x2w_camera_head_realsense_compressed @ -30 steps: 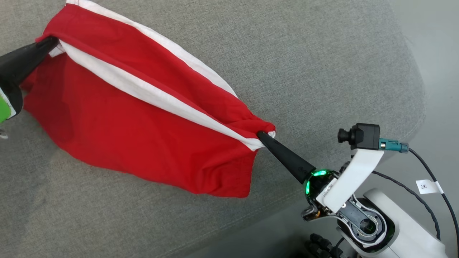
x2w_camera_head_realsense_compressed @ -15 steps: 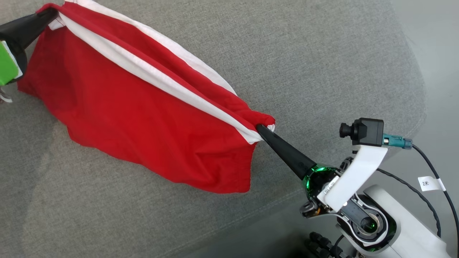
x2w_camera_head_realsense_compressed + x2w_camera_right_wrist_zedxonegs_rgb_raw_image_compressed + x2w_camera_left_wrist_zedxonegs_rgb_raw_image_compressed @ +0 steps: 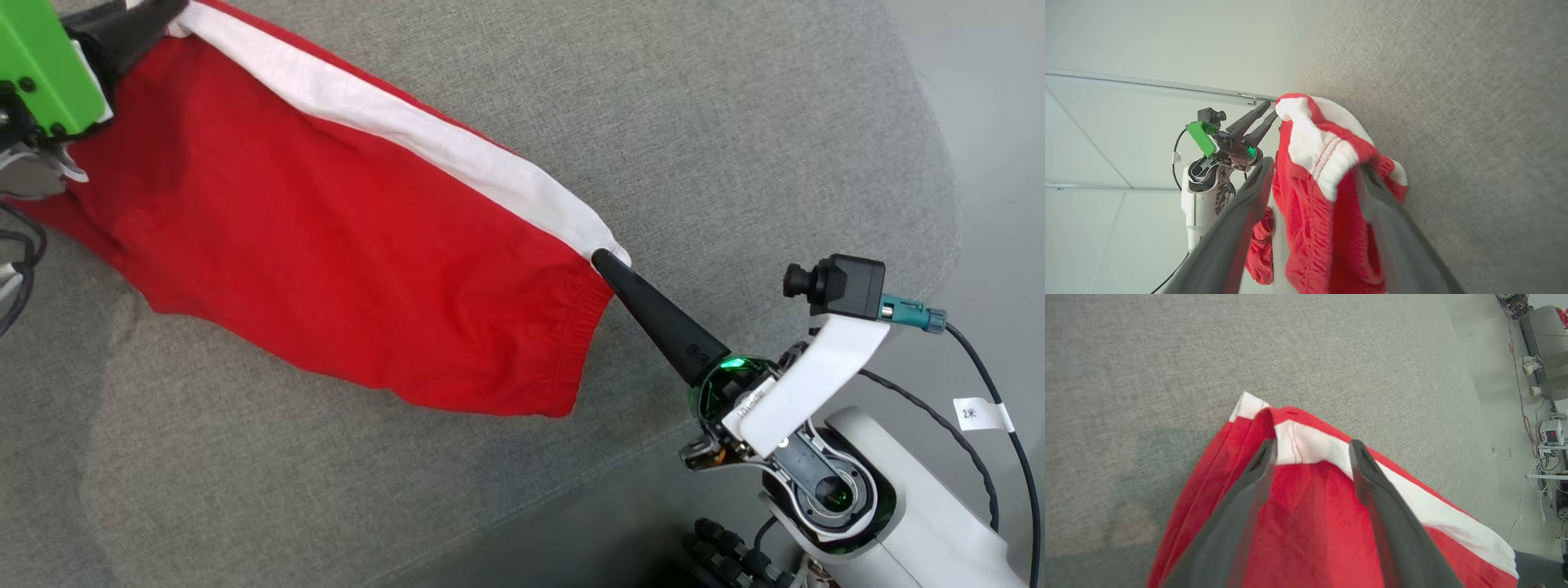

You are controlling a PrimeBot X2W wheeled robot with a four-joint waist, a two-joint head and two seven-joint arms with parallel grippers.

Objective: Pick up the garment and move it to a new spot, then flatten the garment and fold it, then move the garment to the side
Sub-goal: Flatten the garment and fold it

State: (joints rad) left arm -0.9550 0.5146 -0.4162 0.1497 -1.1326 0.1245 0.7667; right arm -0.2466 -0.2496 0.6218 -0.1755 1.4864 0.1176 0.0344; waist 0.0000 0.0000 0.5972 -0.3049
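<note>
The garment, red with a white band along its far edge, stretches across the grey cushion from upper left to centre. My left gripper is at its upper-left corner. In the left wrist view its fingers stand apart, open, with the garment's corner loose between and just past the tips. My right gripper touches the lower-right end at the white band. The right wrist view shows it open, the gathered red-and-white hem draped between the spread fingers. The left gripper also appears there, jaws apart.
The grey cushion ends in a rounded edge at the right, with pale floor beyond. My right wrist camera and its cable stick out near that edge. Cables and gear lie on the floor far off.
Both grippers have opened from shut on the garment's ends. The cloth, bunched and taut before, has dropped and spread flatter. The left gripper sits higher in the head view.
</note>
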